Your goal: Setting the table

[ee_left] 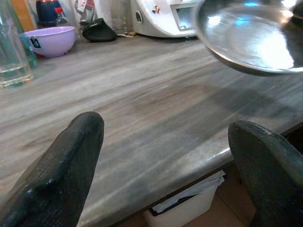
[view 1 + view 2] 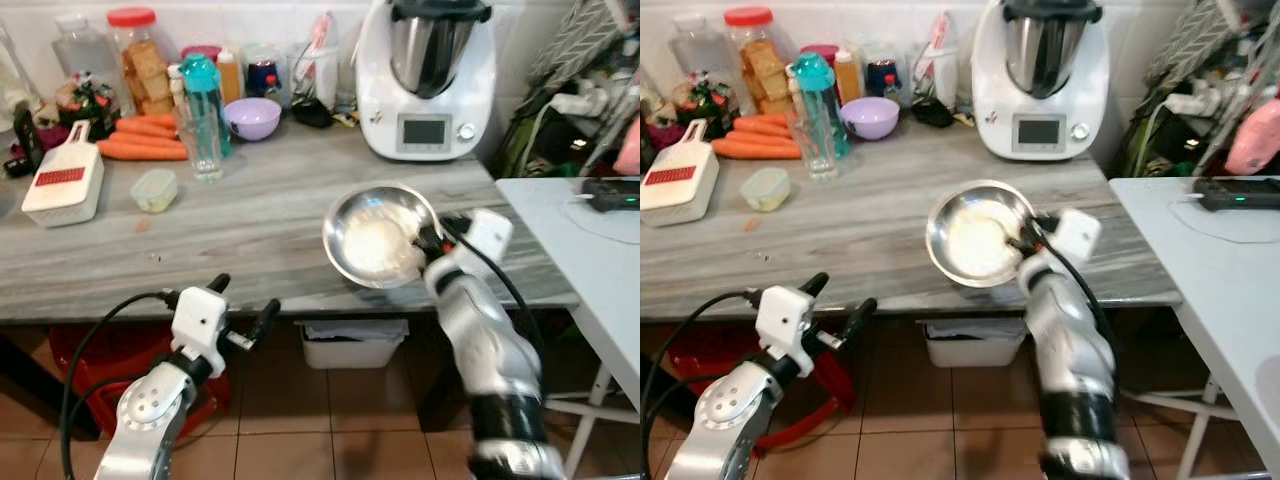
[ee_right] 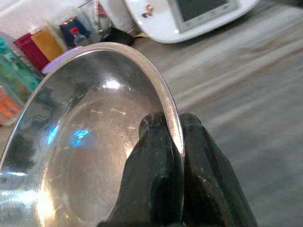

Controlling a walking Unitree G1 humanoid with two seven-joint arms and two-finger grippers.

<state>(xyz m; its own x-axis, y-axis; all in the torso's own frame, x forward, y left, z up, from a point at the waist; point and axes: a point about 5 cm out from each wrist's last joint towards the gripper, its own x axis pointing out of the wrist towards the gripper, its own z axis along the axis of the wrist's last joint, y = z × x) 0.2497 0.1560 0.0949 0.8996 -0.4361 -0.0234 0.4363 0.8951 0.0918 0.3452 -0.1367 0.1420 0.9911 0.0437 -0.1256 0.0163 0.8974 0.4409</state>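
Note:
A shiny steel bowl [image 2: 375, 236] hangs tilted just above the grey wooden counter [image 2: 250, 235], near its front edge. My right gripper [image 2: 432, 236] is shut on the bowl's rim, one finger inside and one outside, as the right wrist view shows [image 3: 176, 137]. My left gripper [image 2: 243, 309] is open and holds nothing, out in front of the counter's front edge and slightly above its top. In the left wrist view its two black fingers [image 1: 71, 156] frame the counter edge, with the steel bowl [image 1: 251, 38] beyond.
At the back stand a white kitchen machine [image 2: 427, 80], a purple bowl [image 2: 252, 118], a teal bottle [image 2: 205, 100], a glass [image 2: 203, 150], carrots [image 2: 140, 140], jars, a white grater [image 2: 64, 185] and a small lidded tub [image 2: 155, 190]. A white table [image 2: 590, 250] adjoins on the right. A bin [image 2: 350, 345] sits under the counter.

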